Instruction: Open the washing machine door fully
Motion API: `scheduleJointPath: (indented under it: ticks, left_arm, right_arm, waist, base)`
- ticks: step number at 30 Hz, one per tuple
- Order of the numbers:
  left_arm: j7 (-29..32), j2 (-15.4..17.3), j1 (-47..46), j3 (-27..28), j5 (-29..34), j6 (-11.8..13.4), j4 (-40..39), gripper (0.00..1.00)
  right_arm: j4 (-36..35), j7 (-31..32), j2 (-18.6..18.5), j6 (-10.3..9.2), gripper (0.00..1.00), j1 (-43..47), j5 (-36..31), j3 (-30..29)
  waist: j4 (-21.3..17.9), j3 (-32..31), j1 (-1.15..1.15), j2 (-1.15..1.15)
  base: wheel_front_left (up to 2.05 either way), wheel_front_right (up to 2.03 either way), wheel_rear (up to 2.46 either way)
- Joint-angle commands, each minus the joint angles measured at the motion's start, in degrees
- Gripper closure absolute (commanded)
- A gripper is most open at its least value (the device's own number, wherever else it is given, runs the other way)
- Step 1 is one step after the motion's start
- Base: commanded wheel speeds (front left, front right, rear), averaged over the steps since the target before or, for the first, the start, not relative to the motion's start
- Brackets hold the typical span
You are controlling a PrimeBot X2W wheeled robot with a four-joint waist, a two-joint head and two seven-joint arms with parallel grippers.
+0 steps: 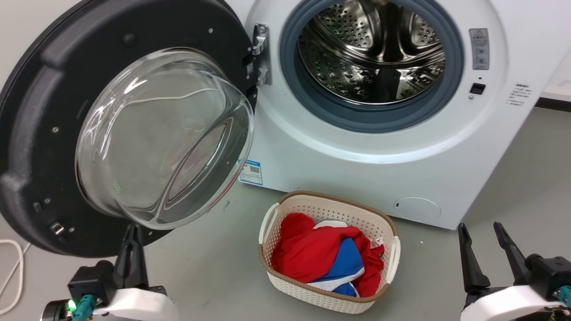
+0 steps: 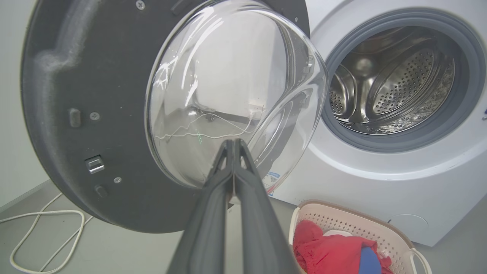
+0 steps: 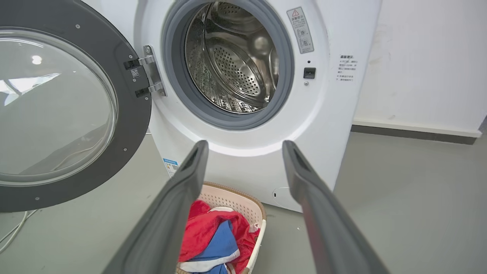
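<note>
The washing machine door (image 1: 35,133) (image 2: 87,95) (image 3: 129,114) stands swung wide open to the left on its hinge (image 1: 261,53), its clear glass bowl (image 1: 165,138) bulging toward me. The white washing machine (image 1: 357,169) (image 3: 323,114) shows its steel drum (image 1: 370,53) (image 2: 395,87) inside a grey rubber ring. My left gripper (image 1: 132,229) (image 2: 233,141) is shut and holds nothing, its tips just below the door's lower rim. Low at the right, my right gripper (image 1: 480,226) (image 3: 245,146) is open and empty, away from the door.
A cream laundry basket (image 1: 388,223) (image 3: 258,207) with red, blue and white clothes sits on the grey floor in front of the washer. A white cable (image 1: 15,272) (image 2: 45,236) lies on the floor at the left. A white wall with a dark skirting (image 3: 414,133) runs to the right.
</note>
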Motion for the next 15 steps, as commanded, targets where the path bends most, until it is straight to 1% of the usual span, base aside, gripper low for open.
scheduleJointPath:
  ticks: [1, 2, 3, 4, 9, 15]
  left_arm:
    - [0.3, 0.0, 0.5, -0.2, 0.5, 0.1, -0.3, 0.59]
    - [0.5, 0.0, 0.6, -0.7, 0.6, 0.0, -0.6, 0.51]
    - [0.7, -0.2, 0.5, -1.3, 0.9, -0.2, -0.7, 0.22]
    - [0.8, -0.4, 0.4, -2.0, 1.2, -0.3, -0.9, 0.00]
    - [0.3, -1.3, -0.9, -4.6, 2.4, -0.8, -0.4, 0.00]
    - [0.6, -1.6, -2.0, -6.8, 3.3, -1.5, 1.9, 0.00]
  right_arm:
    - [-0.2, -0.1, 0.2, 0.00, 0.00, 0.5, 0.3, 0.2]
    - [-0.2, 0.0, 0.3, 0.01, 0.00, 0.5, 0.3, 0.1]
    - [-0.2, 0.1, 0.3, 0.01, 0.00, 0.4, 0.3, 0.2]
    - [-0.2, 0.0, 0.3, 0.00, 0.00, 0.5, 0.2, 0.2]
    - [-0.6, 0.3, 0.3, 0.01, 0.00, 0.2, -0.4, 0.4]
    - [-1.1, 0.9, -0.1, 0.01, 0.00, -0.5, -0.8, 1.2]
  waist:
    - [-0.8, -0.4, 0.00, 0.00]
    - [-1.3, -0.5, 0.00, 0.00]
    - [-1.9, -0.6, 0.00, 0.00]
    - [-2.4, -0.7, 0.00, 0.00]
    - [-6.1, -1.0, 0.00, 0.00]
    - [-11.8, -1.1, 0.00, 0.00]
  base:
    - [0.00, 0.00, 0.00]
    - [0.00, 0.00, 0.00]
    - [0.00, 0.00, 0.00]
    - [0.00, 0.00, 0.00]
    - [0.00, 0.00, 0.00]
    - [0.00, 0.00, 0.00]
